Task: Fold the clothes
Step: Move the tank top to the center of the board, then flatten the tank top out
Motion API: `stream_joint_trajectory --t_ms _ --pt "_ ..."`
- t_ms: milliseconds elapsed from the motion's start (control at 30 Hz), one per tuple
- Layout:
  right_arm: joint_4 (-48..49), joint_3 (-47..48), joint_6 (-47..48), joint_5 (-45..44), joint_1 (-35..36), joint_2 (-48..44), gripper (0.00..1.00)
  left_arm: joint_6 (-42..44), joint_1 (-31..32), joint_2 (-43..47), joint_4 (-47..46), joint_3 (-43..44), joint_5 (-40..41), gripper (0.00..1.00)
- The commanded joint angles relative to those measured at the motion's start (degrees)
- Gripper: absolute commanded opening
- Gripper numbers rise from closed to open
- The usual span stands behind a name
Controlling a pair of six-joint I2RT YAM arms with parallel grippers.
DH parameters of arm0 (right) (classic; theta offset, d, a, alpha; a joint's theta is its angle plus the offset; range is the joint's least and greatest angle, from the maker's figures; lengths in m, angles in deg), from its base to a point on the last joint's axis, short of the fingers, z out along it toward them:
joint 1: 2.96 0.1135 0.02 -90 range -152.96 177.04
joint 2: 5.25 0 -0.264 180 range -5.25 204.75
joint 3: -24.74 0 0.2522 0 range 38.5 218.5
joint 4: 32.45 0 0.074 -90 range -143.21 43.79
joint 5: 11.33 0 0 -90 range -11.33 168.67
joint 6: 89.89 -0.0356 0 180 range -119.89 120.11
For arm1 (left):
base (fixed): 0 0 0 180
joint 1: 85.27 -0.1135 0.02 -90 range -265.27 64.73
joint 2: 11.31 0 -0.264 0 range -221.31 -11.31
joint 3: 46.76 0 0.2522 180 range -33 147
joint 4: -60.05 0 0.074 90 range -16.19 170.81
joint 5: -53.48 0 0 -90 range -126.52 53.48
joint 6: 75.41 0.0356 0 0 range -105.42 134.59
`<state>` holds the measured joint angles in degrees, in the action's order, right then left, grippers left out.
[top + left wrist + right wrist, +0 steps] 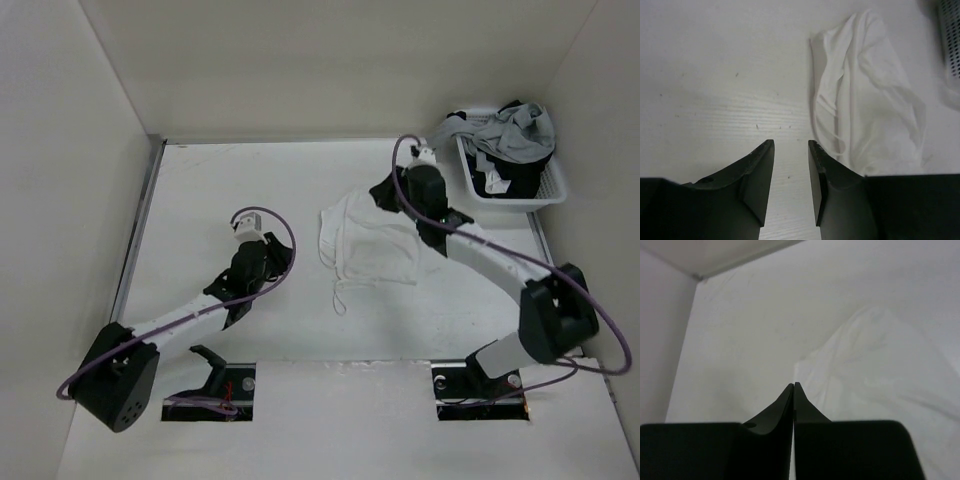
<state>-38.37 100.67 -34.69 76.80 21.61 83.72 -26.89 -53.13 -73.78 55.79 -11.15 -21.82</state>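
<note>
White top (pixel 372 245) with thin straps, lying rumpled on the table (pixel 210 180).
The left gripper (pixel 790 144) has its fingers spread apart with nothing in them. The top lies in front of it and off to its right, not touching. The right gripper (pixel 793 386) is pinched tight, and I see no cloth between its fingers. The top lies just in front of it, to its right. The top looks light, soft and floppy, so it will likely sag and bunch when lifted. I think two corners of one edge are best to grab, not a thin strap (pixel 340 292).
</note>
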Motion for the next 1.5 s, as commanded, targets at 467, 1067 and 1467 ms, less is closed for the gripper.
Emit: stream_joint_trajectory --t_ms 467,1067,1467 --pt "3.1 -31.5 -12.8 -8.9 31.1 -11.1 0.48 5.4 9.0 -15.6 -6.5 10.3 -8.7 0.3" --pt "-11.9 -24.5 -16.3 -12.2 35.1 -4.2 0.25 6.6 9.0 -17.9 -5.7 10.8 -3.5 0.29" --pt "-18.5 -23.9 -17.6 -17.4 36.0 -6.4 0.0 8.9 10.6 -18.6 -7.2 10.3 -4.1 0.3"
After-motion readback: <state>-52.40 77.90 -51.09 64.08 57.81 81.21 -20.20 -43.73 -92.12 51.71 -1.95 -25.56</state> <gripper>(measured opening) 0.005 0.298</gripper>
